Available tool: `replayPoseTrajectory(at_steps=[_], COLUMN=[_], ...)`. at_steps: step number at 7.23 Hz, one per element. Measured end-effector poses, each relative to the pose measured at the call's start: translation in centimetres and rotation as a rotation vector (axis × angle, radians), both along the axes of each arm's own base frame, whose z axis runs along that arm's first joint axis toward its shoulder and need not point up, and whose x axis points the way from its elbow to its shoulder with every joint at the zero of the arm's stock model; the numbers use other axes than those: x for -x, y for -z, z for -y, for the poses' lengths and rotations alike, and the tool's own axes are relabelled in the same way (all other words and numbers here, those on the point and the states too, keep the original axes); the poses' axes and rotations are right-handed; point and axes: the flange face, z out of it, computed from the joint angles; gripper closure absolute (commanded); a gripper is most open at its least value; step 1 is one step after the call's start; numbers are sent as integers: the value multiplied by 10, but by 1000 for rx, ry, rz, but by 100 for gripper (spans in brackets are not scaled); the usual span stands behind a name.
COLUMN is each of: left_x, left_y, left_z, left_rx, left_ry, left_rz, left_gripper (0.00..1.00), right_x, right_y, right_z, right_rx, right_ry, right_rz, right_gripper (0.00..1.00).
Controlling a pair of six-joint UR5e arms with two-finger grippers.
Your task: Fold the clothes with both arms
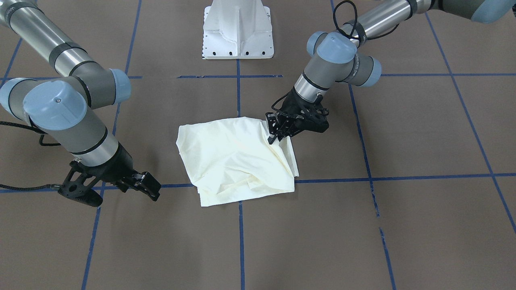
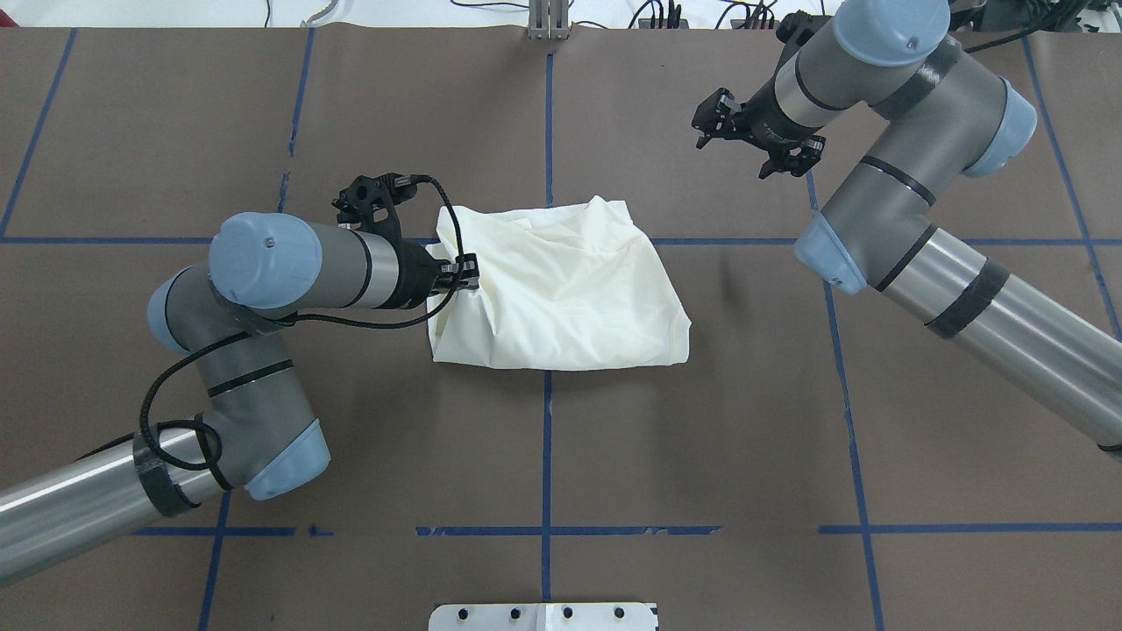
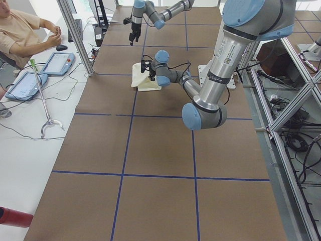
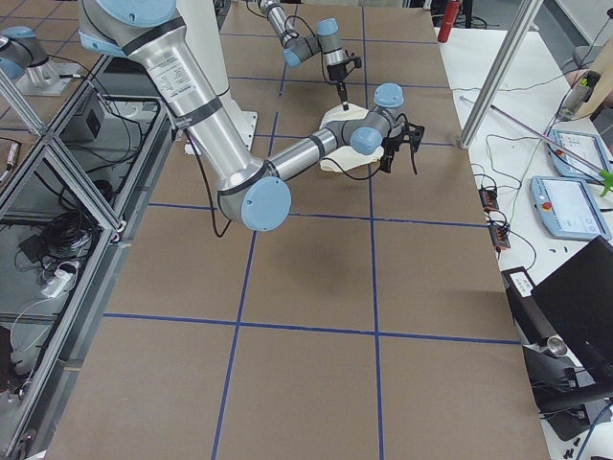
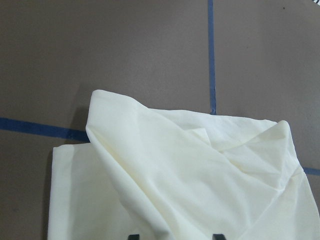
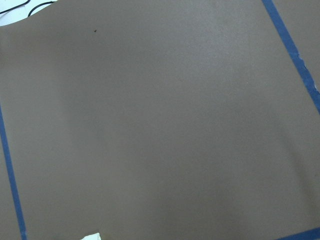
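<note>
Brown table [image 2: 701,438] lies bare around the folded T-shirt [image 2: 561,289].

Cream long-sleeved T-shirt [image 2: 561,294]: plain side up, folded into a rumpled, roughly square bundle, lying at centre of frame, one edge bunched and raised.

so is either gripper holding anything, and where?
Left gripper pinches the shirt at its bunched edge nearest that arm. Right gripper is off the shirt, holding nothing.

Both arms [image 2: 263,289] are grey metal tubes with light-blue joint caps, black bands, looping black cables, and black grippers.
</note>
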Motion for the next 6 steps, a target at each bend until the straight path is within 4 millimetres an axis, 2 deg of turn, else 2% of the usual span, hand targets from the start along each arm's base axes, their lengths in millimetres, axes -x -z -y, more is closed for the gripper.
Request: replayPoseTrajectory(at_steps=[1, 2, 4, 6], left_x=[10, 4, -26, -36], left_y=[-8, -13, -10, -3], left_z=[-17, -36, -75, -97], left_rx=[4, 12, 51, 90], left_ry=[-12, -28, -64, -89], left_rz=[5, 25, 42, 23], left_gripper=[100, 100, 100, 100], right_x=[-1, -2, -6, -10], right_y=[2, 5, 9, 12], right_z=[-1, -2, -2, 0], right_rx=[-4, -7, -11, -7], right_ry=[-1, -3, -8, -13], right_rz=[3, 7, 14, 15], right_gripper=[0, 0, 0, 0])
